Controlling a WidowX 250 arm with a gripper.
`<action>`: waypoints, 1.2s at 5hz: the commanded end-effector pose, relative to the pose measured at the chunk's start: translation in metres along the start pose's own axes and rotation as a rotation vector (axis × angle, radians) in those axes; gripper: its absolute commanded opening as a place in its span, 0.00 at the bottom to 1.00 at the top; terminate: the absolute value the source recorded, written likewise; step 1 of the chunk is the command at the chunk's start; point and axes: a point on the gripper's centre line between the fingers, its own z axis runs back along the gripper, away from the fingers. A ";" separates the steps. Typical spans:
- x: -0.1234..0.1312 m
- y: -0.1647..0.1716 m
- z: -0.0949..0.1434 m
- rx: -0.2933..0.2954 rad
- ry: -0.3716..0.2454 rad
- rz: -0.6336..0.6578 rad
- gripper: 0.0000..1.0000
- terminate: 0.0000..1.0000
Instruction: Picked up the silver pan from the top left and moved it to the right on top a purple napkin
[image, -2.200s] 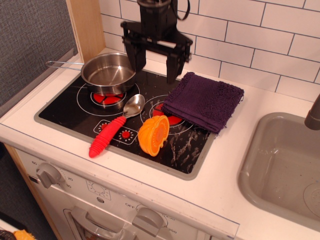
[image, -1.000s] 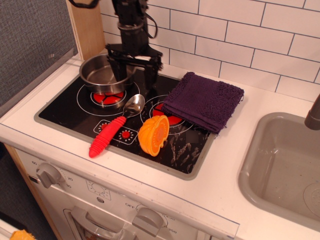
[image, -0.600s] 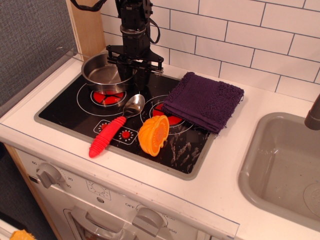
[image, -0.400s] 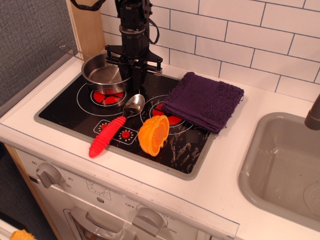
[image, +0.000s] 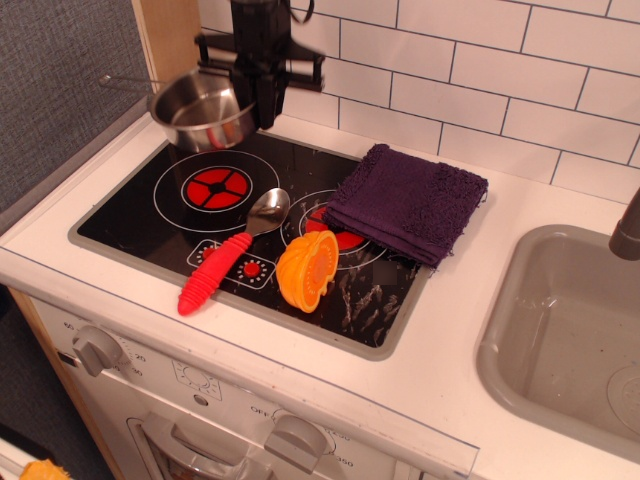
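Your silver pan (image: 200, 110) hangs tilted above the surface (image: 130, 215), at the tool's left, rim pinched by your tool (image: 262, 108), clamped on its right wall. Below the tool: spoon (image: 232, 250), then orange squeezer (image: 306, 270). Purple napkin (image: 408, 203) lies lower right of the tool, well apart.

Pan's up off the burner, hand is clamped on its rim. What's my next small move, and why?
Probably carry it right at this height. The silver pan hangs above the left burner in the hand, and the purple napkin lies to the right, nothing on it. Keeping height should clear the spoon and orange toy.
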 end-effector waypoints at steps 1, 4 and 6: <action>-0.025 -0.088 0.046 -0.029 -0.065 -0.088 0.00 0.00; -0.028 -0.151 0.010 -0.041 -0.037 -0.161 0.00 0.00; -0.013 -0.160 -0.005 -0.063 -0.028 -0.208 0.00 0.00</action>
